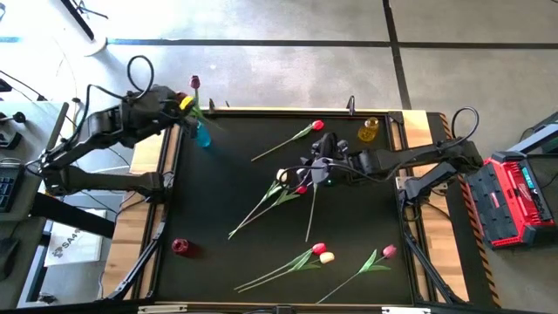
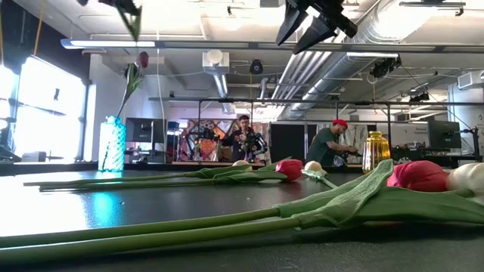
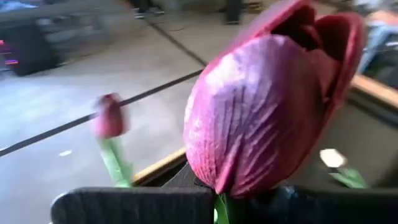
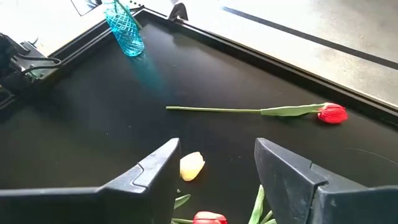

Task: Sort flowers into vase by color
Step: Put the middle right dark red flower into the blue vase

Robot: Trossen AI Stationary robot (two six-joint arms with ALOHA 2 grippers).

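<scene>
My left gripper [image 1: 186, 109] hovers at the far left corner, just above the blue vase [image 1: 202, 135], shut on a dark pink tulip [image 3: 267, 106]. Another dark pink tulip [image 1: 194, 83] stands with its stem in that vase. My right gripper [image 4: 217, 174] is open and raised over the middle cluster of flowers. A cream tulip head [image 4: 191, 166] lies on the table below the gap between its fingers, and a red head [image 4: 209, 218] lies nearer. A red tulip [image 1: 316, 126] lies farther back. My left gripper holds the dark pink tulip by its green stem [image 3: 219, 211], right under the head, pinched between the two fingers. The head rises past the fingers toward the camera. The flower is lifted clear, and a green leaf [image 2: 132, 19] hangs below the gripper.
A yellow vase [image 1: 370, 129] stands at the far right and a small red vase [image 1: 180, 247] at the near left. Near the front edge lie a red and a cream tulip [image 1: 323, 254] and a pink one [image 1: 388, 251]. A raised rim [image 1: 261, 111] bounds the black table.
</scene>
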